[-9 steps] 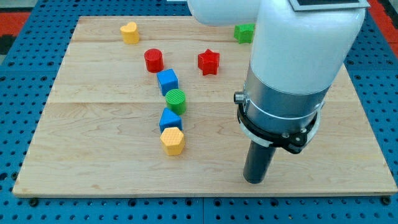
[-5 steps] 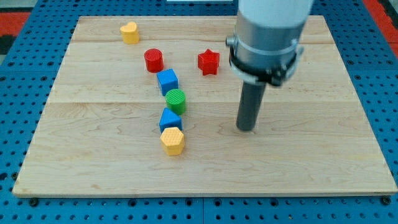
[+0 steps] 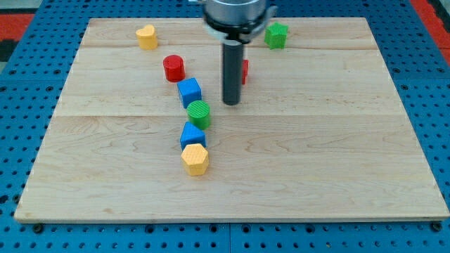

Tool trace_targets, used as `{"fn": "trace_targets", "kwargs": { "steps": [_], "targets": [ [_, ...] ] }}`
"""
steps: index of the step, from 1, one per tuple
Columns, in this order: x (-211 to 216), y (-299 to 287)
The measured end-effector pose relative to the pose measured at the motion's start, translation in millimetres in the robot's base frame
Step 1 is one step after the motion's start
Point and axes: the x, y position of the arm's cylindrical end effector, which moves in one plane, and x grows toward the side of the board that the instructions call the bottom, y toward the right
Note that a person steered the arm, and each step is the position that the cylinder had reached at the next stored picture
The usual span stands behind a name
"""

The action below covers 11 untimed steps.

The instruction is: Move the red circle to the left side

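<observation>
The red circle (image 3: 174, 68) stands on the wooden board (image 3: 337, 154) toward the view's upper left of centre. My tip (image 3: 230, 103) rests on the board to the right of and below the red circle, about a block's width right of the blue cube (image 3: 189, 92) and the green circle (image 3: 200, 113). The rod hides most of the red star (image 3: 244, 70), which shows only as a sliver behind it.
A yellow heart-like block (image 3: 146, 36) sits at the top left. A green block (image 3: 276, 34) sits at the top right of centre. A second blue block (image 3: 192, 134) and a yellow hexagon (image 3: 195, 159) lie below the green circle.
The arm has swept from the lower right toward the upper left, so my tip now stands near the column of blocks. No block has moved.
</observation>
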Motion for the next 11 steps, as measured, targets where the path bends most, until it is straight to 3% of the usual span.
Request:
{"fn": "trace_targets", "kwargs": {
  "steps": [3, 4, 6, 7, 9, 10, 11],
  "targets": [
    [-40.3, -103.1],
    [-40.0, -100.6],
    [-52.1, -40.3],
    [-122.9, -96.7],
    [-156.8, -134.5],
    [-158.5, -130.4],
    [-120.0, -66.7]
  ]
}}
